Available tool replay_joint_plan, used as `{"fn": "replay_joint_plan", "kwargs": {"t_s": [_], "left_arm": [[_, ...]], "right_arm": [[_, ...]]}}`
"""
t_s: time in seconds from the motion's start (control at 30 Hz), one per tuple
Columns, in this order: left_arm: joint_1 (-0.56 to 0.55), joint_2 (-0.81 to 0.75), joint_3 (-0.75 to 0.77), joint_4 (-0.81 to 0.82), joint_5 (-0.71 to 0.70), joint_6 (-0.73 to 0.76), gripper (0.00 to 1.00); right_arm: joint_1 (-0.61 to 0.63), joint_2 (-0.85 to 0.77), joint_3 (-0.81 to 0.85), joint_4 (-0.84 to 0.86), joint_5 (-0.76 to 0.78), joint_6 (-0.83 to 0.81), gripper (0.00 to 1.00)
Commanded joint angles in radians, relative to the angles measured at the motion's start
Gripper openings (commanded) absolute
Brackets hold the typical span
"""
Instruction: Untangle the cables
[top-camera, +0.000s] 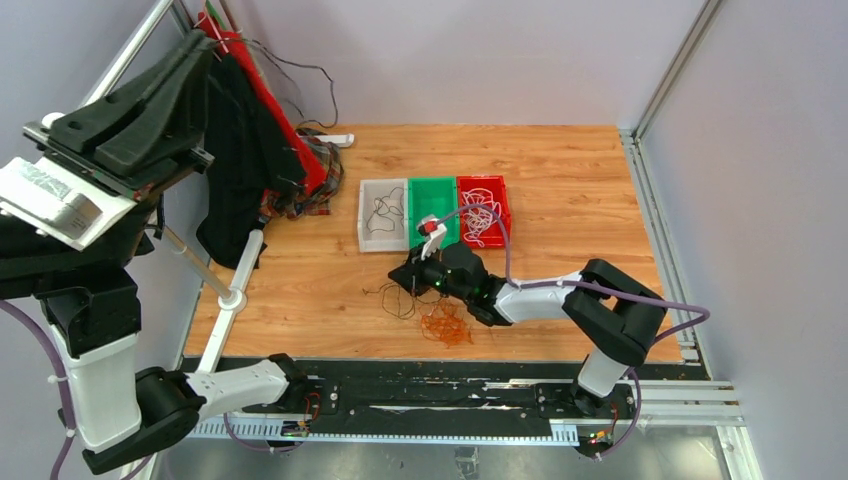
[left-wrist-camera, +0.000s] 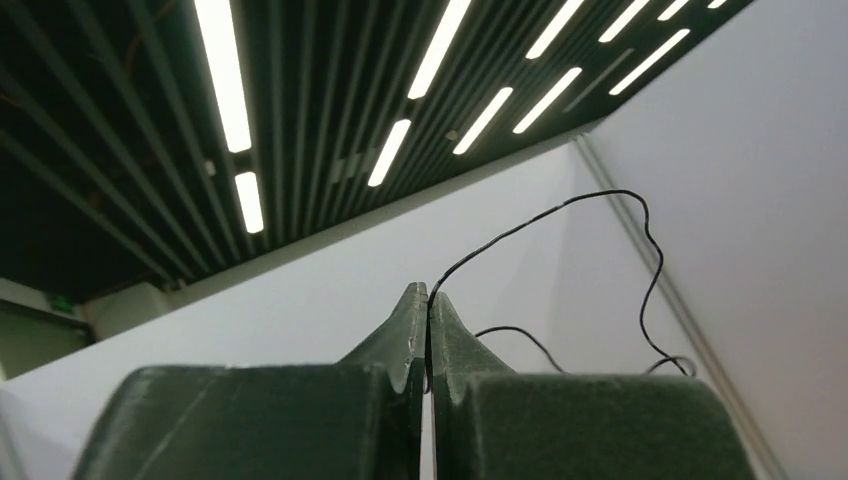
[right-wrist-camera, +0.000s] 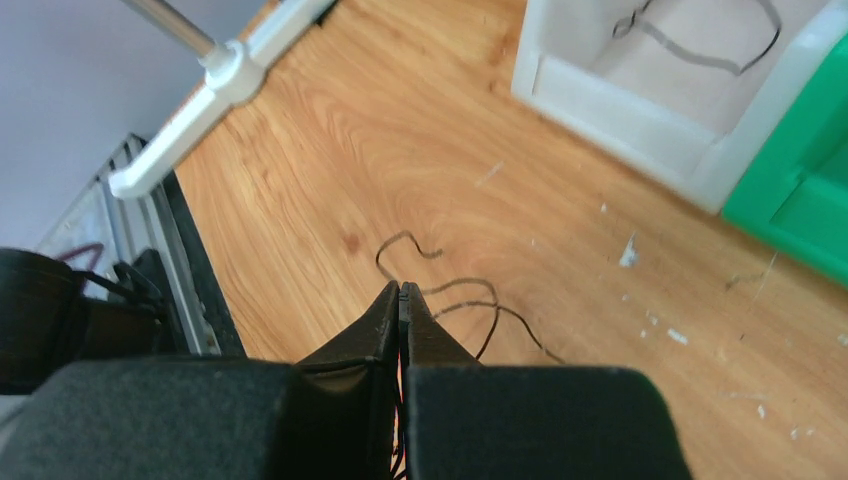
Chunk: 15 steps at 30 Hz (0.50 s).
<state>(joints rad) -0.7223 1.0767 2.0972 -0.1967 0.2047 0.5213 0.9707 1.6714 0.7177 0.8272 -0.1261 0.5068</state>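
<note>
Thin curly cables (top-camera: 446, 325); glossy plastic bins (top-camera: 432, 198).

Wooden table (top-camera: 560, 170) between pale walls (top-camera: 480, 60); strip lights (left-wrist-camera: 225, 80) overhead.

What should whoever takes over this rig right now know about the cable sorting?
Left gripper: raised high, shut on a thin black cable.
Right gripper: shut, low over the table, tips at the loose black cables; whether it pinches one is unclear.
Done: a black strand lies in the white bin, white cables in the red bin.
Left to do: the orange bunch and the loose black cables, both on the table by the right gripper.
</note>
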Motion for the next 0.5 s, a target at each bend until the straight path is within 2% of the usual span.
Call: {"fn": "replay_joint_plan", "kwargs": {"t_s": [0.0,0.07,0.17,0.33,0.47], "left_arm": [[-0.002,0.005,-0.027,0.202,-0.097,0.121,0.01],[-0.002,0.027,0.001,0.198,-0.116,0.130,0.01],[-0.002,0.039,0.012,0.048,-0.074,0.132,0.00],[-0.002,-0.063,-0.280,-0.030,-0.079,0.123,0.01],[-0.001,-0.076,-0.451,-0.107,-0.212,0.157,0.00]], "right_arm": [[0.039,0.031,-0.003,-0.091,0.081,-0.048,0.01],[0.040,0.036,-0.009,-0.089,0.068,-0.051,0.01],[0.042,0.030,-0.006,-0.069,0.051,-0.045,0.01],[0.042,-0.027,0.003,-0.072,0.050,-0.044,0.01],[0.033,-0.104,-0.006,-0.109,0.093,-0.058,0.01]]}}
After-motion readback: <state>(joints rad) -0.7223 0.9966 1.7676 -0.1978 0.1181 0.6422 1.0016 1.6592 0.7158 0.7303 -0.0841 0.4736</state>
